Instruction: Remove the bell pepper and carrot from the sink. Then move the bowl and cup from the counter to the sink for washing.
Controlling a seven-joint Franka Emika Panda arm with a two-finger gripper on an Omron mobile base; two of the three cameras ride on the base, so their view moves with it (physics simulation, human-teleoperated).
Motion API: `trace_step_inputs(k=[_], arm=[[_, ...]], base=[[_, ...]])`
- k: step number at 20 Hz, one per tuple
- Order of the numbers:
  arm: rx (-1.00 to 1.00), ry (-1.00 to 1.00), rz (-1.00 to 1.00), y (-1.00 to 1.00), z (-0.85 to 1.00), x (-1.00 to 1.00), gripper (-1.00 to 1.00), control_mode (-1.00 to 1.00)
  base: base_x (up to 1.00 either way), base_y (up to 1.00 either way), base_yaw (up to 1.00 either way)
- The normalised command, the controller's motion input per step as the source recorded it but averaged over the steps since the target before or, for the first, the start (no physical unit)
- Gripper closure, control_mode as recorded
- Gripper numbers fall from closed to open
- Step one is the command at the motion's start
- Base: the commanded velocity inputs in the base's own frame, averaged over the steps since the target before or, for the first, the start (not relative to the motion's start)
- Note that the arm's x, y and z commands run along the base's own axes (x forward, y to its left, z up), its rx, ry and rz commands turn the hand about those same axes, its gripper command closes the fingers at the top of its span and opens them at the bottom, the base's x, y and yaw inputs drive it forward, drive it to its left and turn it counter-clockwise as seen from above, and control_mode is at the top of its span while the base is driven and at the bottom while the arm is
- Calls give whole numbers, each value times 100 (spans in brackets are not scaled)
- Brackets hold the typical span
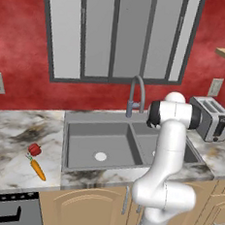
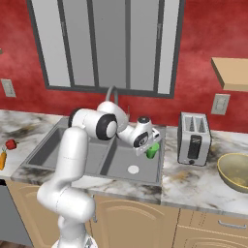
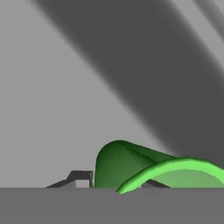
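The green cup hangs tilted over the right basin of the grey sink, at the tips of my gripper. In the hand view my gripper straddles one wall of the cup: one fingertip is outside it and the other is inside the rim. Whether the fingers press the wall is unclear. The red bell pepper and the orange carrot lie on the marble counter left of the sink. The olive-yellow bowl sits on the counter at the far right.
A silver toaster stands on the counter between the sink and the bowl. The curved faucet rises behind the basins, close to my arm. A wooden shelf juts out at the upper right. A dark oven top lies below the counter's left end.
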Motion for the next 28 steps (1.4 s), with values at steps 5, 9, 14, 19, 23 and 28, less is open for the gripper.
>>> trace_step_inputs(k=[5,9,14,19,23,28], arm=[[0,0,0,-2,-7,21,-100,-100],[0,0,0,0,0,20,-100,-100],[0,0,1,0,7,13,-100,-100],[0,0,1,0,26,4,-100,-100],[0,0,1,0,34,0,-100,-100],[0,0,0,0,33,-2,-100,-100]], base=[[0,0,0],[0,0,0],[0,0,0],[0,0,0],[0,0,0],[0,0,0]])
